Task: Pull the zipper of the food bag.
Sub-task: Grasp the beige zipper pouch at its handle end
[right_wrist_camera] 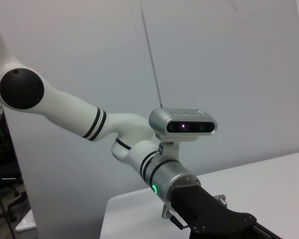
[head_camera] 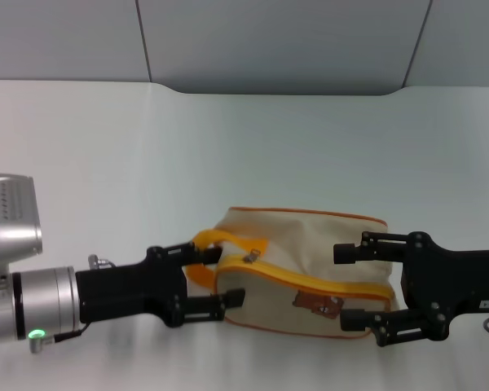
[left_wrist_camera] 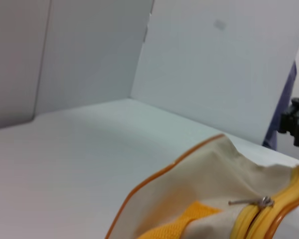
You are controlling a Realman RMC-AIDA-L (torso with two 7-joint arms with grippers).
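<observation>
The cream food bag (head_camera: 310, 244) with orange piping lies on the white table, with its bear print (head_camera: 318, 304) facing me. Its orange strap handle (head_camera: 231, 242) is at the left end. The zipper's small metal pull tab (head_camera: 248, 258) sits at the left end of the yellow zip track (head_camera: 326, 283). It also shows in the left wrist view (left_wrist_camera: 251, 202). My left gripper (head_camera: 218, 277) is open, with its fingers on either side of the bag's left end by the handle. My right gripper (head_camera: 348, 287) is open above the bag's right end.
The white table (head_camera: 244, 147) runs back to a grey wall (head_camera: 277, 41). The right wrist view shows only my left arm and its wrist camera (right_wrist_camera: 183, 124); the bag is out of that view.
</observation>
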